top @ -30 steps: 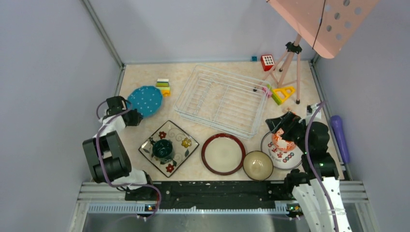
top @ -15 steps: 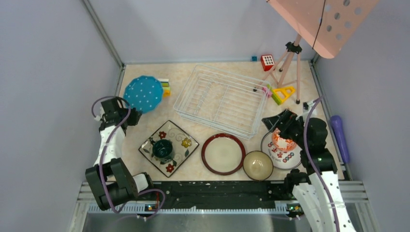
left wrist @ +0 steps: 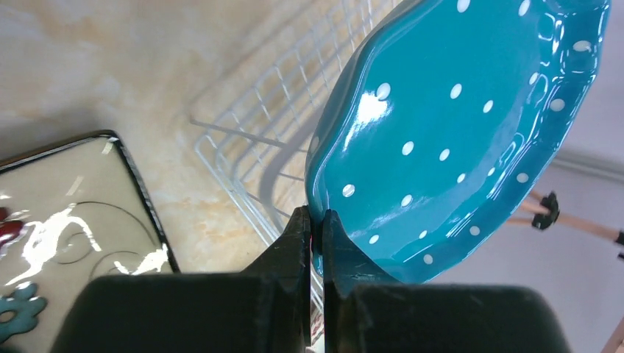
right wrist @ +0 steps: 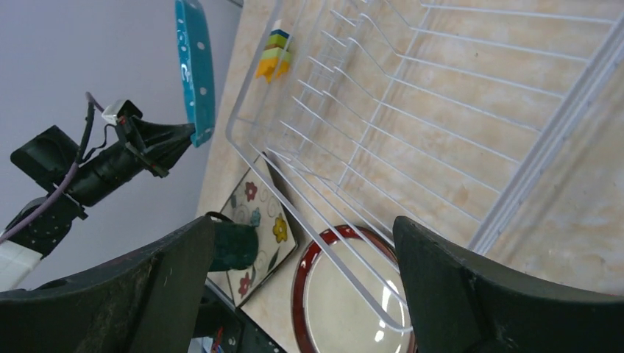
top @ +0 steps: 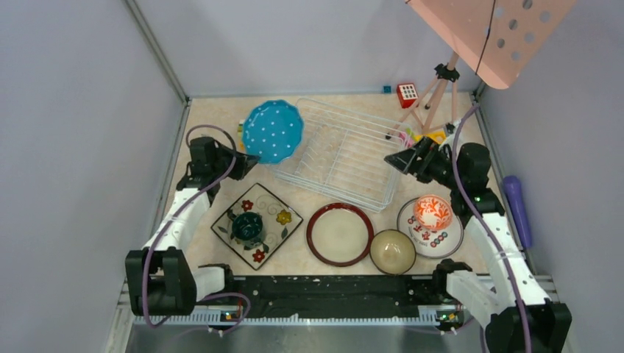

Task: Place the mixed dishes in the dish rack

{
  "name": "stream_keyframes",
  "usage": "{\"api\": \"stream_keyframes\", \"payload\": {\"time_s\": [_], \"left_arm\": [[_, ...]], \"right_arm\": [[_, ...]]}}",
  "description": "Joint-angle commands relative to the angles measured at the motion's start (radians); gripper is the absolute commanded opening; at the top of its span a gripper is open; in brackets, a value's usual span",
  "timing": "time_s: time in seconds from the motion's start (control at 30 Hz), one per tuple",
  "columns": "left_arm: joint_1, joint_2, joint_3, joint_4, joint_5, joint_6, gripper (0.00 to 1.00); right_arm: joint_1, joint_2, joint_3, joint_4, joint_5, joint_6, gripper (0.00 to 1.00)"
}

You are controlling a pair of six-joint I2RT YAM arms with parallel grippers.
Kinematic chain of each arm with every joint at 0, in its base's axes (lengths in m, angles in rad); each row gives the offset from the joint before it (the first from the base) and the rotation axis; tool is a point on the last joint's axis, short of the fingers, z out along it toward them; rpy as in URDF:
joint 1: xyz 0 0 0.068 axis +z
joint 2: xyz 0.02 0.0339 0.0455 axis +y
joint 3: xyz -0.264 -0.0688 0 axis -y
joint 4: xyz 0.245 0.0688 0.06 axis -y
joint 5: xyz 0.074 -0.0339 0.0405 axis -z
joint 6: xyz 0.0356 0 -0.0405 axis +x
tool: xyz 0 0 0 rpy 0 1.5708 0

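Note:
My left gripper (top: 247, 157) is shut on the rim of the blue polka-dot plate (top: 273, 131) and holds it up nearly flat over the left end of the white wire dish rack (top: 340, 151). In the left wrist view the plate (left wrist: 449, 132) is beyond my gripper (left wrist: 315, 224). My right gripper (top: 396, 160) is open and empty above the rack's right near corner. The teal mug (top: 246, 226) sits on the square floral plate (top: 283, 218). The brown-rimmed plate (top: 340, 234), the tan bowl (top: 392, 251) and the red-white bowl (top: 433, 212) on the white red-marked plate (top: 444, 237) lie in front.
A pink perforated stand on a tripod (top: 441, 81) rises at the back right, with toy blocks (top: 407, 93) near its feet. Stacked blocks (right wrist: 274, 54) lie left of the rack. A purple cylinder (top: 517, 208) lies at the right wall.
My left gripper has lifted the blue plate from the table's left side and carried it right, up over the rack's left end. My right gripper has moved away from the red-white bowl toward the rack.

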Motion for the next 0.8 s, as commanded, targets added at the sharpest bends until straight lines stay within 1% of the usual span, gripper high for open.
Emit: {"api": "stream_keyframes", "payload": {"time_s": [0.0, 0.13, 0.37, 0.53, 0.7, 0.77], "left_arm": [[-0.098, -0.062, 0.088, 0.275, 0.013, 0.004, 0.00], [-0.183, -0.029, 0.094, 0.323, 0.022, 0.003, 0.00], [-0.326, 0.084, 0.121, 0.428, 0.043, -0.008, 0.00], [-0.371, 0.144, 0.150, 0.451, 0.053, 0.007, 0.00], [-0.392, 0.165, 0.156, 0.475, 0.074, 0.012, 0.00], [-0.396, 0.168, 0.154, 0.478, 0.079, 0.017, 0.00]], "right_arm": [[0.033, 0.104, 0.134, 0.118, -0.065, -0.014, 0.90], [0.095, 0.202, 0.185, 0.180, -0.058, -0.011, 0.89], [0.226, 0.336, 0.246, 0.255, 0.042, -0.009, 0.89], [0.256, 0.394, 0.265, 0.360, 0.041, 0.022, 0.89], [0.270, 0.455, 0.317, 0.329, 0.094, 0.013, 0.89], [0.272, 0.479, 0.325, 0.335, 0.109, 0.022, 0.86]]}}
